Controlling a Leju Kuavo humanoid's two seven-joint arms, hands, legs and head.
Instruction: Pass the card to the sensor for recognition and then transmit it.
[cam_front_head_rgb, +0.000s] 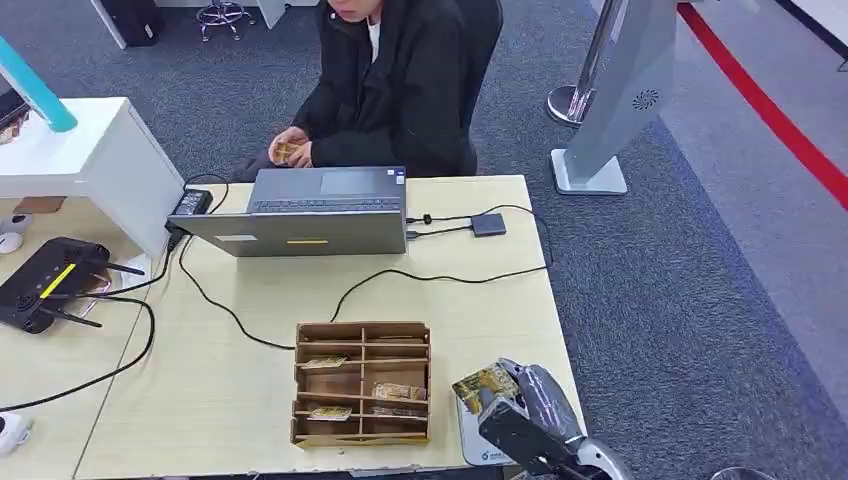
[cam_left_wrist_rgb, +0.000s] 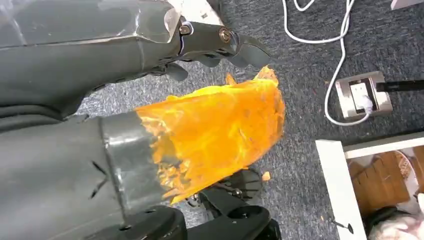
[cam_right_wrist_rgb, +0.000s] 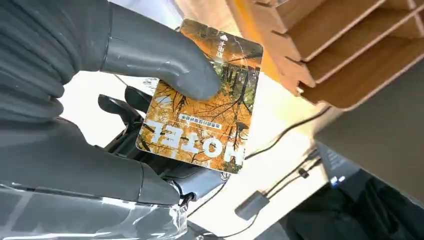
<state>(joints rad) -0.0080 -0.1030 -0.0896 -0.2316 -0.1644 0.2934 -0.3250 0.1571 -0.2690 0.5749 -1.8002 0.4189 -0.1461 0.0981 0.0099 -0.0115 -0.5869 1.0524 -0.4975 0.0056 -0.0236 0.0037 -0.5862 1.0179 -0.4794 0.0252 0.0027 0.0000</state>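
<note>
The light wooden bench (cam_front_head_rgb: 470, 300) is filling the middle of the head view, and a person in a dark jacket (cam_front_head_rgb: 400, 80) is sitting behind it at the upper centre, holding some cards in the hands. A grey laptop (cam_front_head_rgb: 310, 210) is standing open at the far edge of the bench, with a black cable running from it across the surface. A wooden organiser box (cam_front_head_rgb: 362, 382) with several compartments is lying in the lower centre; a few cards are resting inside its compartments. Just to the right of the box, in the lower right of the frame, the right robot hand (cam_front_head_rgb: 530, 405) is holding the card (cam_front_head_rgb: 484, 384) above a white sensor pad (cam_front_head_rgb: 474, 440) that is lying at the near edge of the bench. In the right wrist view the card (cam_right_wrist_rgb: 202, 100) is orange with a tree picture and the word HOTEL, and the thumb is pressing it against the dark fingers (cam_right_wrist_rgb: 120, 107), so this robot hand is pinching the card. In the left wrist view the left robot hand (cam_left_wrist_rgb: 165, 100) is hanging above the grey carpet, holding nothing, with the fingers curling loosely apart; an orange torn covering is sitting on its thumb.
</note>
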